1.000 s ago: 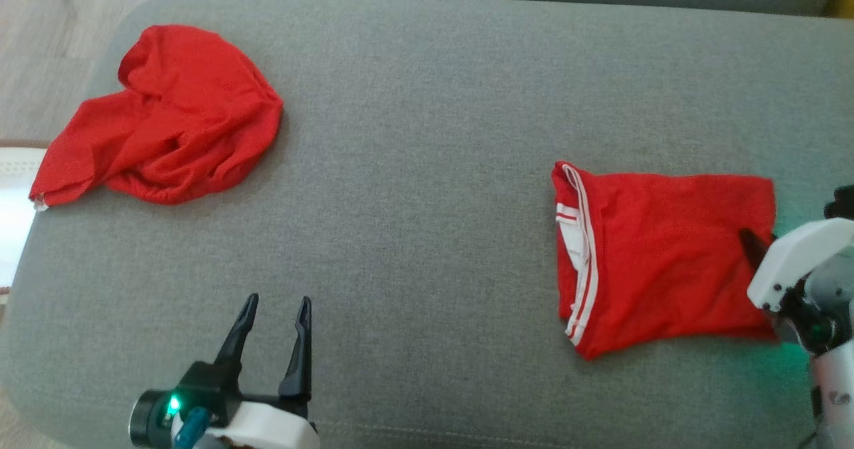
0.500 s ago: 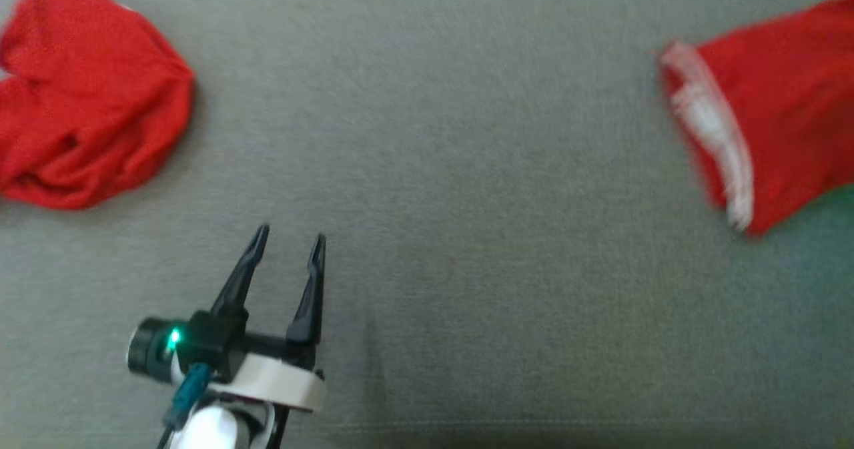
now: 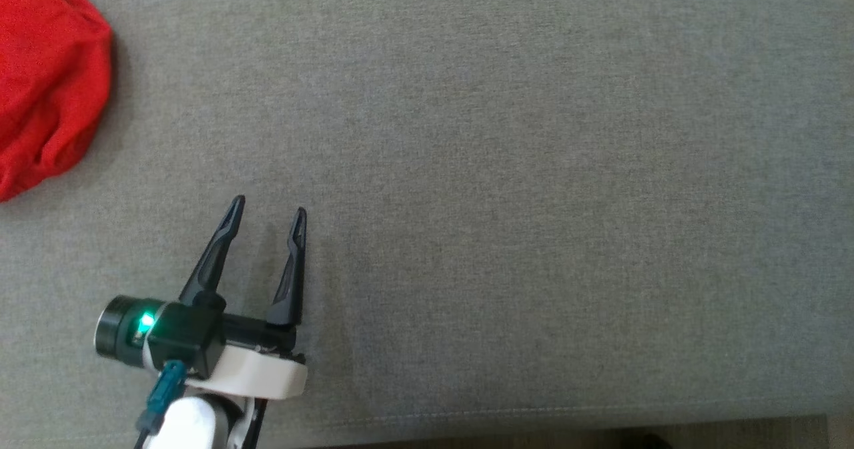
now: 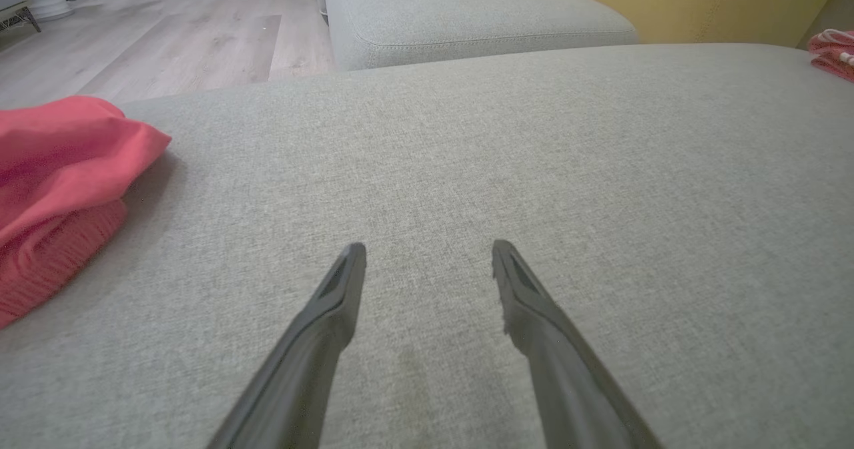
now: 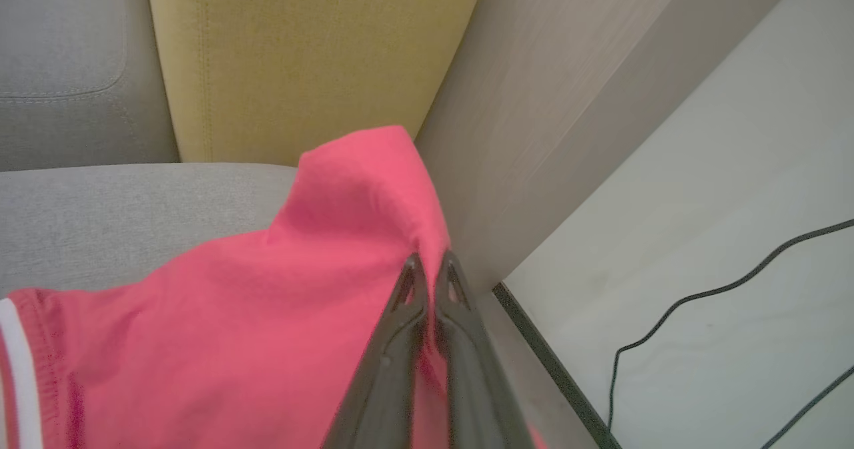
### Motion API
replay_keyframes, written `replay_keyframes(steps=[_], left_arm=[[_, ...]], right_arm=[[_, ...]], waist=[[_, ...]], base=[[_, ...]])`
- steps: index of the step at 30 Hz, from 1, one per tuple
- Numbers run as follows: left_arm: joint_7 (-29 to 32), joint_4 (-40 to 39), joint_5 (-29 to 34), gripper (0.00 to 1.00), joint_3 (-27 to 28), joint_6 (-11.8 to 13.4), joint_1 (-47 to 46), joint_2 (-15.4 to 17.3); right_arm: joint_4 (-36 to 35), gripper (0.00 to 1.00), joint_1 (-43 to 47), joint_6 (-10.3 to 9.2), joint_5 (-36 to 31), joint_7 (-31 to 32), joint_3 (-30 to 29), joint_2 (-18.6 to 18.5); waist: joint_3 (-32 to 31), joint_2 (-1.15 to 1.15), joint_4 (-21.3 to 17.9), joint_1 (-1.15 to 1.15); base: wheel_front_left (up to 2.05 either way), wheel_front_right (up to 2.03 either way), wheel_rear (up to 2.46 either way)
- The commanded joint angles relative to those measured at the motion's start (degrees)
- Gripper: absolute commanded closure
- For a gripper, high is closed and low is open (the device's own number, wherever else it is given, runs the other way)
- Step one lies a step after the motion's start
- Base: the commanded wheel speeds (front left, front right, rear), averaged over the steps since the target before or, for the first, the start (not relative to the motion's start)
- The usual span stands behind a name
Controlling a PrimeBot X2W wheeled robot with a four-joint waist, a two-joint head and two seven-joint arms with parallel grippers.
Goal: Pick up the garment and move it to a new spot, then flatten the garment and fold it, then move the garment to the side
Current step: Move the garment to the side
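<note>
The right gripper (image 5: pixel 430 262) has its two slim dark fingers pressed together on a pinch of the folded garment (image 5: pixel 267 315). The soft red knit rises into a rounded peak where it is clamped. A ribbed hem with a white stripe runs along the cloth's left edge in the right wrist view. This garment sits at the right end of the sofa seat (image 3: pixel 500 169), close to the seat's right edge and next to a panel of yellow upholstery (image 5: pixel 300 55) with a stitched seam. Past that edge a thin black cable (image 5: pixel 700 329) curves over a pale smooth surface.

The seat is a broad, flat cushion of grey, finely woven fabric with a piped seam along its near edge. The left gripper (image 3: pixel 268 205) is over the seat near that edge. Its tapered, pointed fingers are spread well apart with nothing between them. A second red garment, the crumpled garment (image 3: pixel 47 82), lies in loose rounded folds at the seat's left end. Beyond the seat's far edge are another grey cushion (image 4: pixel 467 9) and a floor of pale wood planks (image 4: pixel 167 42).
</note>
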Motion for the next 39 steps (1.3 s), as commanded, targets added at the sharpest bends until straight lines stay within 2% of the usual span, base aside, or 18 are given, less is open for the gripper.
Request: replay_keyframes(steps=[1,2,3,4,9,11,15,20,26,31,39], left_arm=[[-0.69,-2.24,0.37,0.0,2.04,0.49,0.77,1.01],[-0.69,-2.3,0.33,0.0,2.08,0.59,0.88,1.07],[-0.69,-2.3,0.3,0.0,2.1,0.67,0.98,1.11],[-0.69,-2.25,0.28,0.0,2.11,0.75,1.1,1.15],[-0.69,-1.8,0.07,0.0,1.99,1.08,1.19,0.99],[-0.69,-1.49,-0.2,0.0,1.85,1.17,1.1,0.76],[-0.69,-0.8,-1.16,0.0,1.95,1.66,0.88,-0.07],[-0.69,1.08,-2.67,0.0,2.09,2.06,1.06,-1.25],[-0.69,3.85,-4.04,0.0,2.29,2.38,2.96,-2.2],[-0.69,5.9,-4.65,0.0,2.98,2.8,4.43,-2.58],[-0.69,9.99,-4.65,0.0,4.59,2.24,7.19,-2.78]], right_arm=[[-1.34,1.0,-1.58,0.39,-2.07,-0.89,-0.55,-1.99],[-0.89,1.0,-2.13,0.39,-3.17,-1.26,-1.28,-1.7],[-0.62,0.67,-2.56,0.39,-4.2,-2.07,-1.82,-1.39],[-0.42,0.0,-2.77,0.39,-5.28,-3.2,-2.03,-1.09],[0.2,0.0,-2.89,0.39,-10.03,-8.19,-3.08,-0.1],[-0.61,0.0,-2.91,0.39,-11.83,-12.22,-4.2,1.1],[-2.06,0.0,-1.86,0.39,-12.85,-19.38,-4.24,5.21],[-4.71,0.0,3.41,0.39,-10.15,-24.46,-0.21,11.59],[-11.16,0.0,17.01,0.39,-3.26,-25.87,6.46,19.12],[-17.32,0.0,30.26,0.39,3.5,-25.97,12.64,24.17],[-22.1,0.0,46.6,0.39,8.29,-27.12,22.21,28.48]], waist=[[0.13,0.0,0.15,-0.01],[0.11,0.0,0.16,-0.01],[0.01,0.0,0.15,-0.01],[-0.19,0.0,0.1,-0.01],[-1.3,0.0,-0.09,-0.01],[-2.47,0.0,-0.12,-0.01],[-5.94,0.0,0.02,-0.01],[-12.13,0.0,0.37,-0.01],[-20.58,0.0,1.49,-0.01],[-25.06,0.0,2.58,-0.01],[-29.46,0.0,4.09,-0.01]], base=[[0.0,0.0,0.0],[0.0,0.0,0.0],[0.0,0.0,0.0],[0.0,0.0,0.0],[0.0,0.0,0.0],[0.0,0.0,0.0],[0.0,0.0,0.0],[0.0,0.0,0.0],[0.0,0.0,0.0],[0.0,0.0,0.0],[0.0,0.0,0.0]])
